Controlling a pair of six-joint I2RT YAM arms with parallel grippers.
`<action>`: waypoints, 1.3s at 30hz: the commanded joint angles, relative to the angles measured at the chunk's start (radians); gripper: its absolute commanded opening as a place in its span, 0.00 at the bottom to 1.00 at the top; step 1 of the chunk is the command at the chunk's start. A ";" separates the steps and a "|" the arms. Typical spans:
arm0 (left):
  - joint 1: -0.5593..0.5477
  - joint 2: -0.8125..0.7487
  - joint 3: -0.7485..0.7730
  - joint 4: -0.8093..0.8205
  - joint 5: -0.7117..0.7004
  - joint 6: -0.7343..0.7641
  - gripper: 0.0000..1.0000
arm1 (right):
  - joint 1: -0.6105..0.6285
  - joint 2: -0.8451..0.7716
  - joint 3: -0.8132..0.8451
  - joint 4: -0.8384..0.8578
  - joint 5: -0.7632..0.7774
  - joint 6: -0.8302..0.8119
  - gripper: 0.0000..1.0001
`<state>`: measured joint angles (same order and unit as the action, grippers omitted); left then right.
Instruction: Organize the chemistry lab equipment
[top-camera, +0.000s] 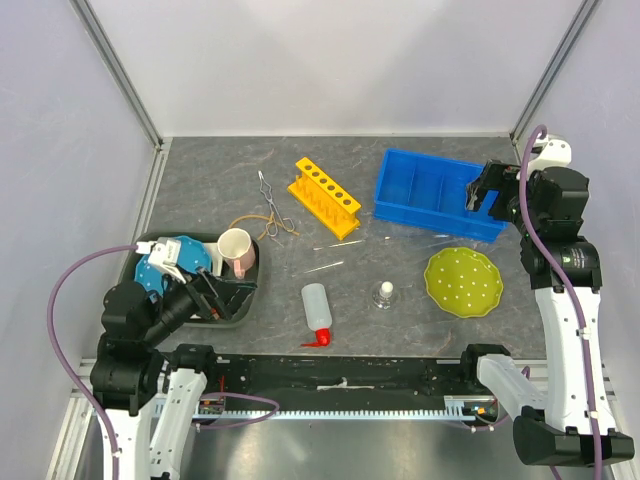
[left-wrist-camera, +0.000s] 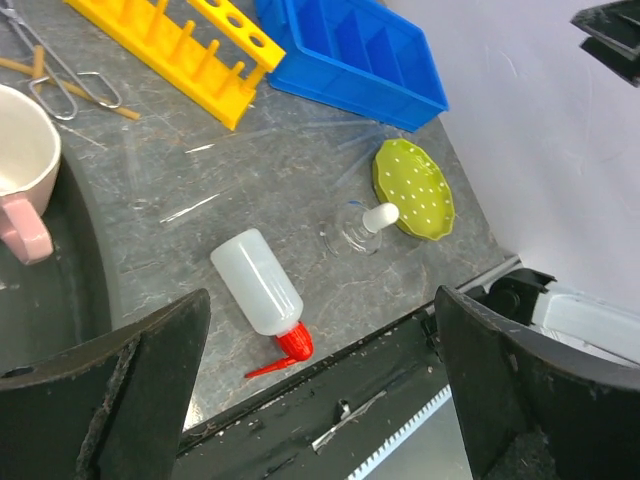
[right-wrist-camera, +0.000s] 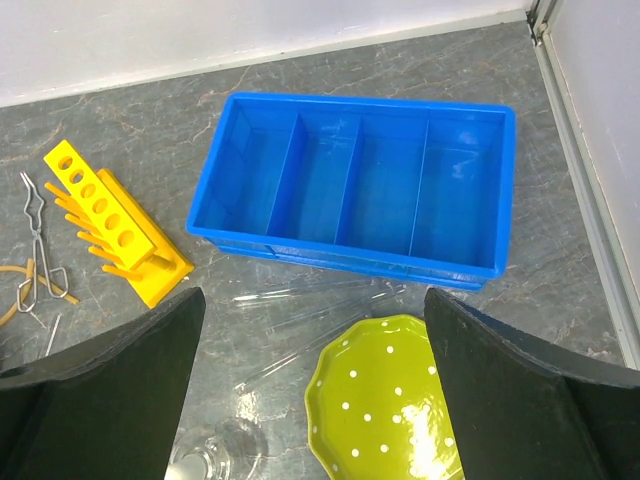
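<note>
Grey marbled bench (top-camera: 200, 180) carries the yellow rack (top-camera: 323, 197) beside a blue bin (top-camera: 430, 195), tongs (top-camera: 268, 200) and rubber loop (top-camera: 245, 222) to its left. The squeeze bottle (top-camera: 316, 305) lies near the glass flask (top-camera: 384, 295). Left claw (left-wrist-camera: 320, 298) and right claw (right-wrist-camera: 315, 295) gape wide, holding nothing.
</note>
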<state>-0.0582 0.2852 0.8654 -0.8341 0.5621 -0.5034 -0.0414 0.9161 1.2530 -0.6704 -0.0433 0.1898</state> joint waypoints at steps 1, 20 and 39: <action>0.006 0.002 0.043 -0.013 0.104 0.020 0.99 | 0.003 -0.005 0.039 -0.018 -0.003 0.010 0.98; -0.018 0.180 -0.051 0.069 0.254 0.023 1.00 | 0.006 -0.036 -0.108 -0.144 -0.840 -0.569 0.98; -0.949 0.940 0.093 0.072 -0.727 -0.354 0.98 | 0.032 0.027 -0.250 -0.017 -0.773 -0.556 0.98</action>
<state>-0.9512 1.0561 0.8711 -0.7757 0.0765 -0.6945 -0.0189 0.9508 1.0443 -0.7441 -0.8314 -0.3370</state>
